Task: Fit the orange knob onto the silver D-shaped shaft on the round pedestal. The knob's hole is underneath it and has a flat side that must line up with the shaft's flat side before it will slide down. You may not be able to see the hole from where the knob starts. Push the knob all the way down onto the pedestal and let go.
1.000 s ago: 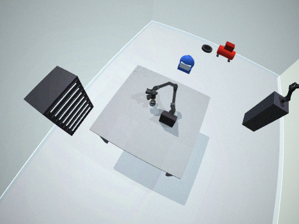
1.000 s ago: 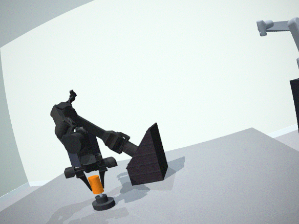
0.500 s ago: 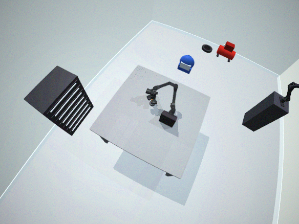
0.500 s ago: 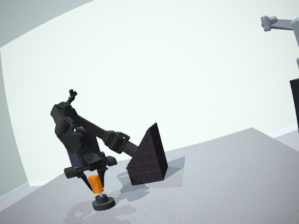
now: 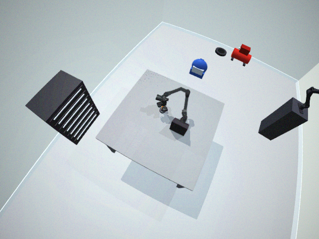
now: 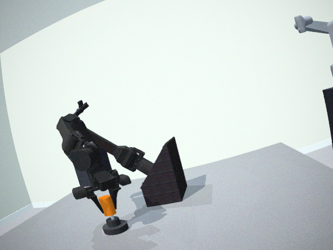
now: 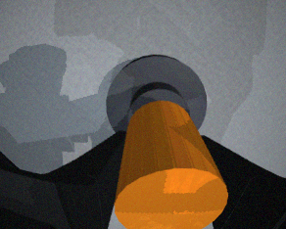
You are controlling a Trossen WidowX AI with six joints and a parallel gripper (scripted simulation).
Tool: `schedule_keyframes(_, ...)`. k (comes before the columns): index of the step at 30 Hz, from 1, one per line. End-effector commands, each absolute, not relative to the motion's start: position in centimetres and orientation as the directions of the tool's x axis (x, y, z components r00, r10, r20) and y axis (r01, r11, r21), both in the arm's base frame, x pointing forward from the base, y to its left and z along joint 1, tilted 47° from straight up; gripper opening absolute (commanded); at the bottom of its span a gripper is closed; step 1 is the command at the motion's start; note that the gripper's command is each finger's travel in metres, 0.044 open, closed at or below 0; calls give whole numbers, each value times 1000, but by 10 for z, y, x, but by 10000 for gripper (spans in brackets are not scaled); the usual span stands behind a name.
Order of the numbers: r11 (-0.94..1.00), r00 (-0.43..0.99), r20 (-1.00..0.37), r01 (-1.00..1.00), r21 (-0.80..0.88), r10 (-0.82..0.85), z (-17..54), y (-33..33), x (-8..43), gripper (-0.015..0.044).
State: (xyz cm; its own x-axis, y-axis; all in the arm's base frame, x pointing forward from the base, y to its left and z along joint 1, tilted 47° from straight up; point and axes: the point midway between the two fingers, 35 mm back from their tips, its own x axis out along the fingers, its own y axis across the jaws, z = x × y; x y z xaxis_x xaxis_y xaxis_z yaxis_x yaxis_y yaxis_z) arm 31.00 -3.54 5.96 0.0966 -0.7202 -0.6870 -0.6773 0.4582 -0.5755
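The orange knob [image 6: 108, 206] [image 7: 159, 147] is held upright between the fingers of my gripper [image 6: 109, 210] [image 7: 162, 140], which is shut on it. The knob is just above the dark round pedestal [image 6: 115, 229] [image 7: 157, 71] [image 5: 161, 111]. A short bit of the silver shaft [image 6: 112, 217] shows between the knob's underside and the pedestal's raised collar in the exterior view. The knob's hole, the shaft's tip and both flat sides are hidden, so I cannot tell whether the tip is inside the hole. In the wrist view the knob covers the shaft.
The pedestal stands on the grey table [image 5: 153, 142] [image 6: 242, 200]. My arm's dark block-shaped base [image 5: 178, 127] [image 6: 163, 185] stands on the same table, to the right of the pedestal in the exterior view. A dark drawer cabinet [image 5: 55, 96] and a blue object [image 5: 199, 65] are off the table.
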Motion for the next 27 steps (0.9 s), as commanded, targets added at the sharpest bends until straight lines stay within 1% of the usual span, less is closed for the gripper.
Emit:
schedule_keyframes(1, 455, 96, -686, -681, -573, -721, 59, -35, 310, 0)
schedule_keyframes(8, 451, 96, -687, -688, -569, -721, 62, -33, 311, 0)
schedule_keyframes(14, 343, 96, -686, -811, -474, -721, 62, -33, 313, 0)
schedule_keyframes(27, 336, 96, -686, -817, -468, -721, 61, -36, 315, 0)
